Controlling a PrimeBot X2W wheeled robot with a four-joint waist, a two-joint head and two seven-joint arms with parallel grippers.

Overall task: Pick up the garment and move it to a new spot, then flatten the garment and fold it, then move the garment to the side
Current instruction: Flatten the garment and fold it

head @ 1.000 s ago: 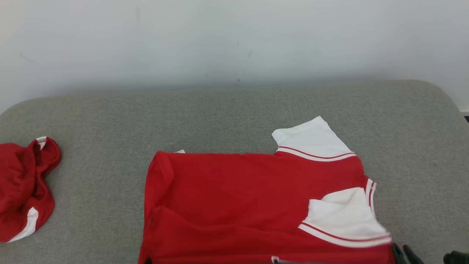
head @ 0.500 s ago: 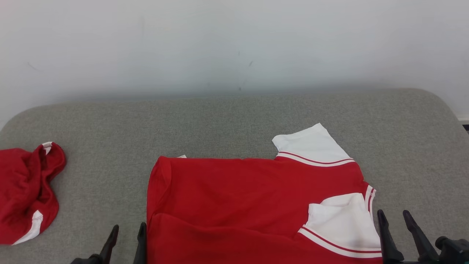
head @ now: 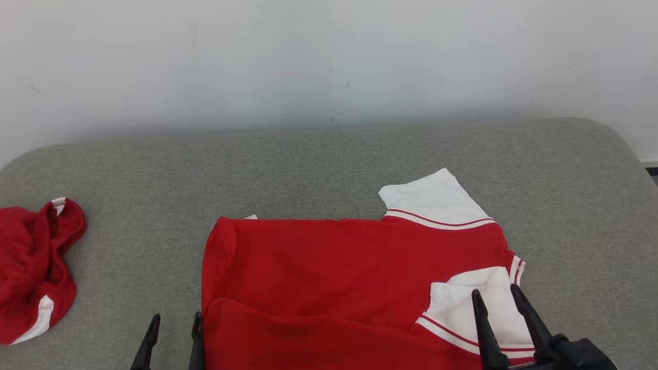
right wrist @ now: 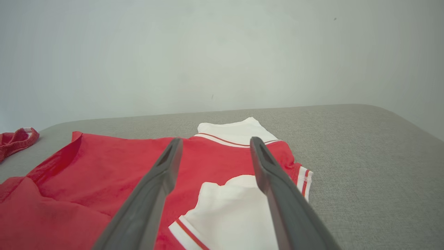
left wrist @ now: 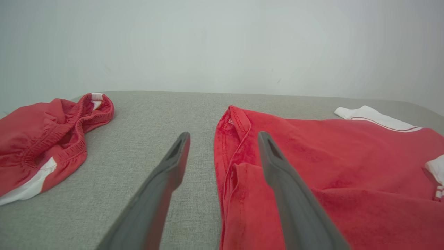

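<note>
While bare cushion [head: 329,164] flanks the garment [head: 334,272], left gripper [head: 177,316] and right gripper [head: 494,290] gape empty at its edges

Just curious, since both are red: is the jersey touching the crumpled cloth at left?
Apart. Head view shows bare grey surface between the jersey and the crumpled cloth.

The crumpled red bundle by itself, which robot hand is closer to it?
Left. The left gripper sits at the edge of the jersey nearest the bundle; the right gripper is across the jersey, over its white sleeve.
</note>
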